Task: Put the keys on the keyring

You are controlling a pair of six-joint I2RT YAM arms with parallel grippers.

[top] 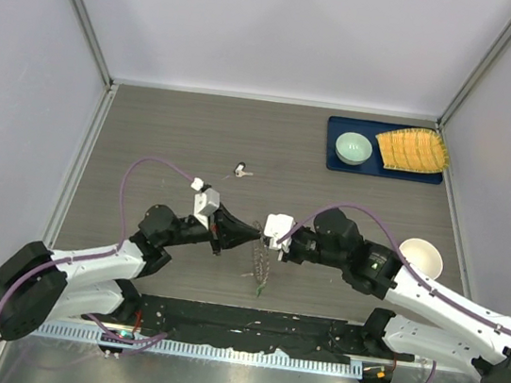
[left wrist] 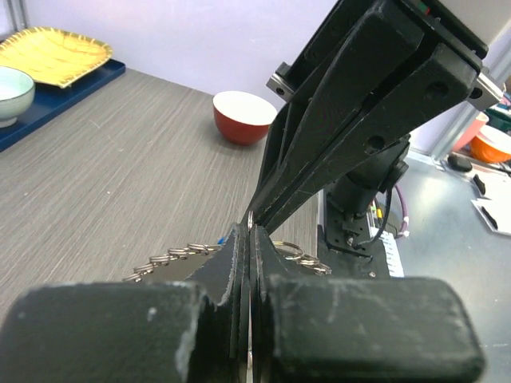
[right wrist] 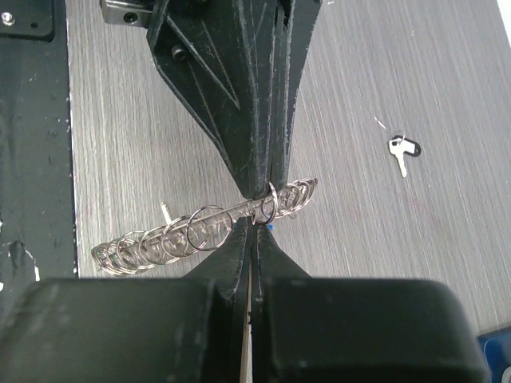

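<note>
Grey table [top: 149,138]. L gripper [top: 255,235] & R gripper [top: 266,240] meet tip-to-tip mid-table, both w/ jaws together, pinching keyring [top: 260,266] at same rim spot; ring edge-on. Dark-headed key [top: 242,170] flat on table, well apart, far side.

1. The worktop [top: 169,132] — grey wood-grain laminate, matt and finely streaked.
2. The keyring [right wrist: 200,227] — thin bright metal wire, its small split rings polished and glinting.
3. The left fingers [right wrist: 231,96] and right fingers [right wrist: 215,267]: hard black plastic, matt, with edges scuffed pale.
4. The loose key [right wrist: 403,152]: silvery metal blade, dark head that looks plastic.
5. The red bowl [left wrist: 242,116]: glossy glaze, white inside.
6. The tray [top: 337,127]: dark blue and smooth; the yellow dish [top: 414,149] on it looks glossy and fluted.
</note>
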